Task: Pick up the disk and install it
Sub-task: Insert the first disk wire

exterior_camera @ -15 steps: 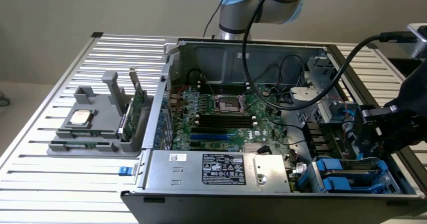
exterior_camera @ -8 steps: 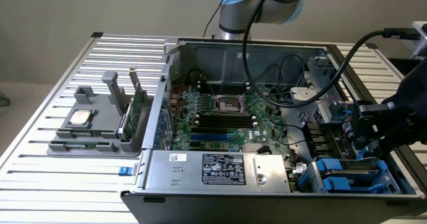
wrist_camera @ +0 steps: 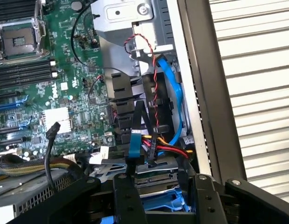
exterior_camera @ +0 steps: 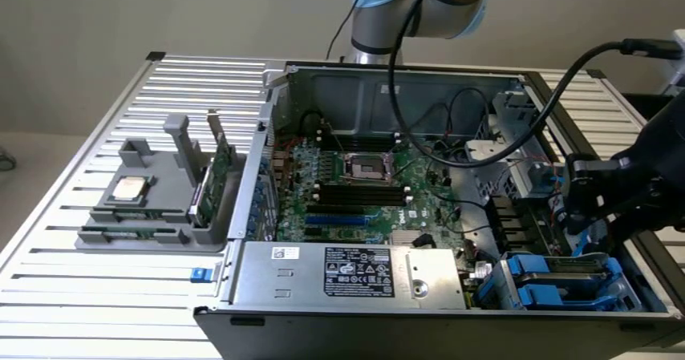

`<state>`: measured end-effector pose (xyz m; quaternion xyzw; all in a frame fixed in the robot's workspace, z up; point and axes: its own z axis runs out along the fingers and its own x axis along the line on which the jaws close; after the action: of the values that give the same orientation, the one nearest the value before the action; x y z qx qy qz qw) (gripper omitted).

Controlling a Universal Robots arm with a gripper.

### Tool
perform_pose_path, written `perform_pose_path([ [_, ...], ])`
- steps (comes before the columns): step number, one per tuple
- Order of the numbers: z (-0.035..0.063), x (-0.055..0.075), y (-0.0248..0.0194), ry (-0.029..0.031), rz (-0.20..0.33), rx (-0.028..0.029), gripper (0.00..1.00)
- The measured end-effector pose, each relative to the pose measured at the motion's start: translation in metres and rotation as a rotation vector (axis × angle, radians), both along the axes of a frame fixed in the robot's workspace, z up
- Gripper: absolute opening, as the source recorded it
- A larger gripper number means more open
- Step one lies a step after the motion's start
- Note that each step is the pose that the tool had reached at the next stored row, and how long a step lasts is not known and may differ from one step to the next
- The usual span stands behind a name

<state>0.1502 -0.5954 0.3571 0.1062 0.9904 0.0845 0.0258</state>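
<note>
In the wrist view my gripper (wrist_camera: 165, 199) has its two black fingers (wrist_camera: 130, 200) on either side of the disk (wrist_camera: 156, 178). The disk's grey connector edge and blue plastic bracket show between them, and the fingers stand part open above the bracket, clear of it. The disk sits in the drive bay in the corner of the open computer case (exterior_camera: 428, 312). Right beside its connector edge are a black data cable with a blue tag (wrist_camera: 135, 144) and a bundle of red, yellow and black power wires (wrist_camera: 158, 149). The exterior view shows my gripper (exterior_camera: 594, 216) low over that bay, at the exterior view's right.
Blue carriers (exterior_camera: 557, 284) sit in the drive bay below the gripper. The motherboard (exterior_camera: 364, 192), power supply (exterior_camera: 354, 272) and a blue cable (wrist_camera: 175, 102) lie close by. A grey tray (exterior_camera: 150, 216) at the exterior view's left holds a CPU chip (exterior_camera: 128, 188) and a green card (exterior_camera: 220, 180).
</note>
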Motion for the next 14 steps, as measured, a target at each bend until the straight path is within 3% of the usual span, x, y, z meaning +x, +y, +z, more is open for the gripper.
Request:
perform_pose_path([
  [4,0.0002,-0.0001,0.0,0.0018,-0.053,0.0005,0.48],
  [7,0.0003,-0.0022,0.0,0.0073,-0.066,0.0064,0.48],
  [12,0.0003,-0.0069,0.0,0.0076,-0.1,0.0082,0.48],
  [14,0.0003,-0.0098,0.0002,0.0057,-0.11,0.0113,0.48],
])
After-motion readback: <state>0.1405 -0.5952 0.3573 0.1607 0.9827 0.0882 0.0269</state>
